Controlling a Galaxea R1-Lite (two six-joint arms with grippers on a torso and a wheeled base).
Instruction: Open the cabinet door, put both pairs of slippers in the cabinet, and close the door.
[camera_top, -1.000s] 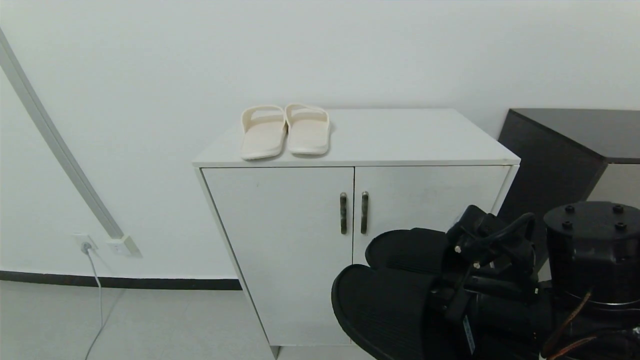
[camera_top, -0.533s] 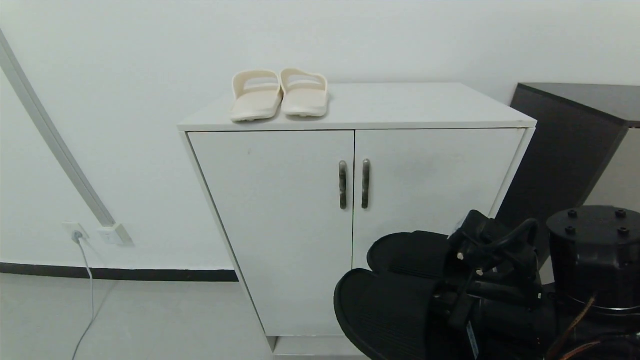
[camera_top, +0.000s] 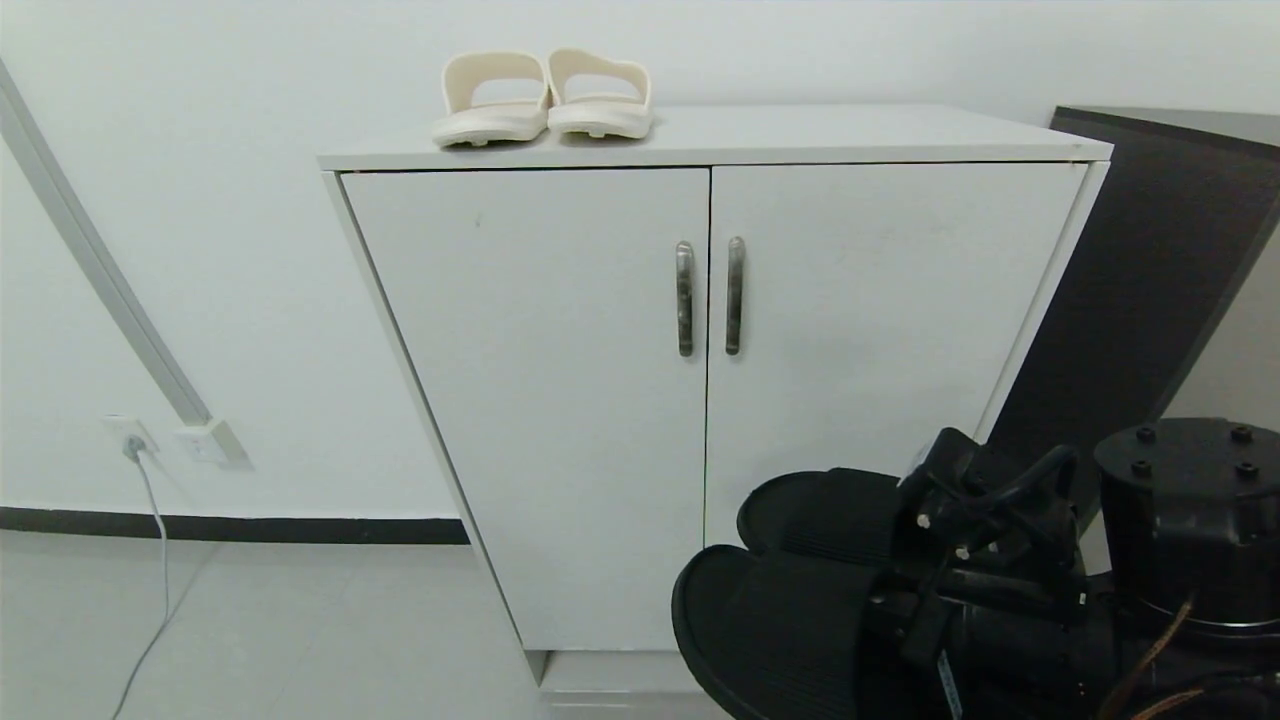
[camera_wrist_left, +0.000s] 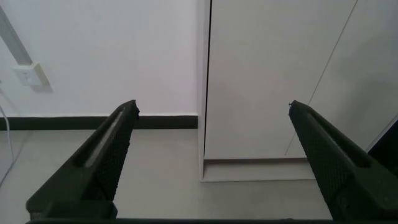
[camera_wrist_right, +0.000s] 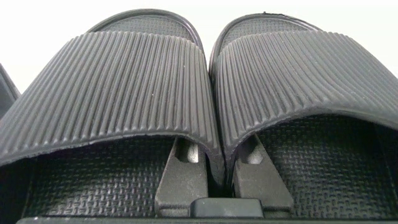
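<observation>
Right gripper (camera_wrist_right: 217, 183) clamps the ribbed black rubber slippers (camera_top: 780, 610) low before the shut white two-door cabinet (camera_top: 560, 400); cream foam slippers (camera_top: 545, 95) sit on top. Left gripper (camera_wrist_left: 208, 155) gapes empty. An opening door could strike the held pair.

Bright, even light across the white wall (camera_top: 900, 50) — soft, diffuse. Faint shadow under the cream slippers (camera_top: 540, 118); the cabinet (camera_top: 560, 420) tapers downward — wide-angle skew at the edges.
</observation>
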